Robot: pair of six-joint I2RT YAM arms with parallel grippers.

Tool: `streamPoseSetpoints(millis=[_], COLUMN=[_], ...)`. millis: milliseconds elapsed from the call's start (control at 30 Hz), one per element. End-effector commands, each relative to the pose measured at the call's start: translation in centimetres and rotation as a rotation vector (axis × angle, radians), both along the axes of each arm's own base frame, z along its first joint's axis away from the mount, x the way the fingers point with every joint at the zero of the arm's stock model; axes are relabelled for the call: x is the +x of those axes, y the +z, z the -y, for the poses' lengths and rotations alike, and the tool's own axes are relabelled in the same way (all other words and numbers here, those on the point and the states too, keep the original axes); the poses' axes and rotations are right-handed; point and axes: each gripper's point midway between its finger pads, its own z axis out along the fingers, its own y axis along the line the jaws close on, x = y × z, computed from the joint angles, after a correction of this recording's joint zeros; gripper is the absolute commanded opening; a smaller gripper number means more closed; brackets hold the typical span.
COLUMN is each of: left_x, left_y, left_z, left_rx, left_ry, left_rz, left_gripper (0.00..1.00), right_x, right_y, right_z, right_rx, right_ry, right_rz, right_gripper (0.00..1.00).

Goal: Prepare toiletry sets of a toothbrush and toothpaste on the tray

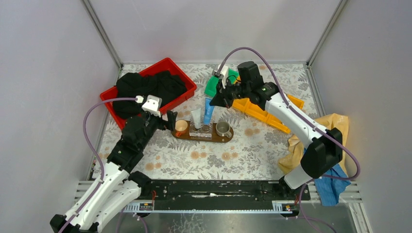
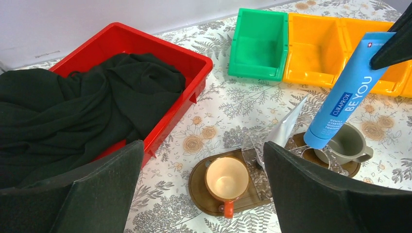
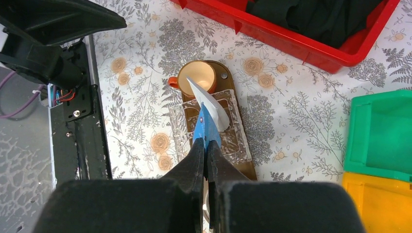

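Observation:
The dark brown oval tray (image 1: pixel 228 137) lies mid-table with an orange cup (image 1: pixel 180 127), a clear holder (image 1: pixel 201 130) and a grey cup (image 1: pixel 223 128) on it. A whitish toothpaste tube (image 1: pixel 197 116) stands in the holder. My right gripper (image 3: pixel 204 143) is shut on the top end of the blue toothpaste tube (image 3: pixel 204 127), whose lower end hangs above the holder (image 3: pixel 233 131) beside the whitish tube (image 3: pixel 212 106). My left gripper (image 2: pixel 201 145) hangs open just left of the tray (image 2: pixel 201 194), above the orange cup (image 2: pixel 226 178), holding nothing. No toothbrush is in view.
A red crate (image 1: pixel 182 73) with black cloth stands at the back left. A green bin (image 1: pixel 212 87) and orange bins (image 1: pixel 252 110) sit behind the tray under the right arm. Yellow and blue cloths (image 1: pixel 335 145) lie at the right edge.

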Motion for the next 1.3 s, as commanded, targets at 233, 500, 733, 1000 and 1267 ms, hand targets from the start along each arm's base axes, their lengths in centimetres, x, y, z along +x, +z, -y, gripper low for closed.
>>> streamPoseSetpoints(millis=[233,500,733,1000,1267], left_x=[0.2,0.2,0.1,0.1,0.2], left_y=[1.1,1.1,1.2,1.1,0.9], left_z=[-0.6,-0.5,-0.5,-0.4,-0.4], left_rx=[0.012,0.012,0.011,0.012,0.014], left_ry=[0.022,0.016,0.016,0.011,0.01], left_rz=[0.042,0.04,0.044,0.041,0.037], left_gripper=[1.0,1.0,1.0,1.0,1.0], right_x=[1.7,2.5,2.8,2.8,2.4], right_y=[2.3,1.8,1.1,0.4,-0.2], right_z=[-1.6,-1.6,-1.6,-1.6,-2.1], right_rx=[0.046,0.029,0.012,-0.004,-0.006], right_ry=[0.01,-0.014,-0.02,-0.009,0.023], right_rz=[0.114,0.125,0.118,0.139,0.142], right_gripper=[0.0,0.0,0.0,0.0,0.0])
